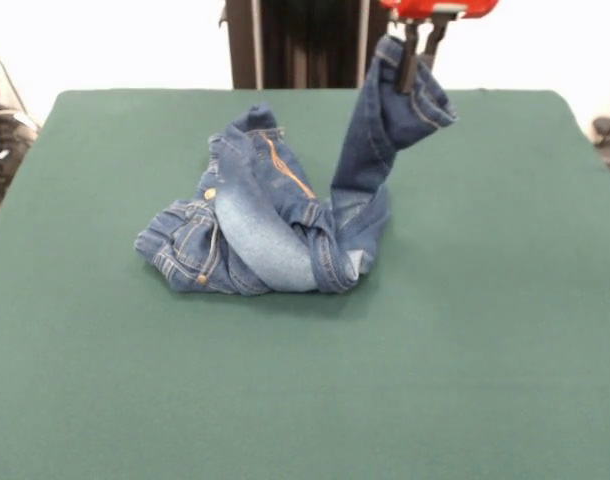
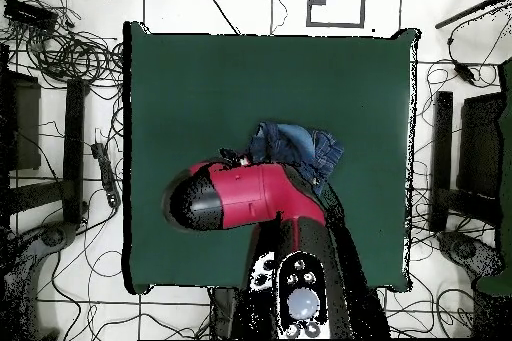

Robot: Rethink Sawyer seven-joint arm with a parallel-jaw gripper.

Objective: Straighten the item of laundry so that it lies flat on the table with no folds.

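Looking across from the front: claw (image 1: 417, 62) pinching one leg cuff of the jeans (image 1: 275, 225) at the far right, hoisted well clear of the counter (image 1: 465, 350). Leg strung up steeply from the pile. Rest of the denim bunched in a heap around the middle, slightly left of centre; waistband and brass button at the near left, other leg folded over the top, pale faded patch showing. Far from flat yet.

Risks, as a judgement: thin grip on the cuff, so could slip out under the weight of the heap. Pulling further right might just drag the whole bundle along the felt instead of unrolling it. Dropping straight down would fold the leg back onto the pile.

Switching to overhead: red and black arm (image 2: 245, 197) covering most of the action, claw itself hidden underneath. Only a patch of jeans (image 2: 295, 145) peeking out past the arm, near the centre of the counter (image 2: 200, 67), well away from every edge. Cables and stands around the outside, none touching the cloth.
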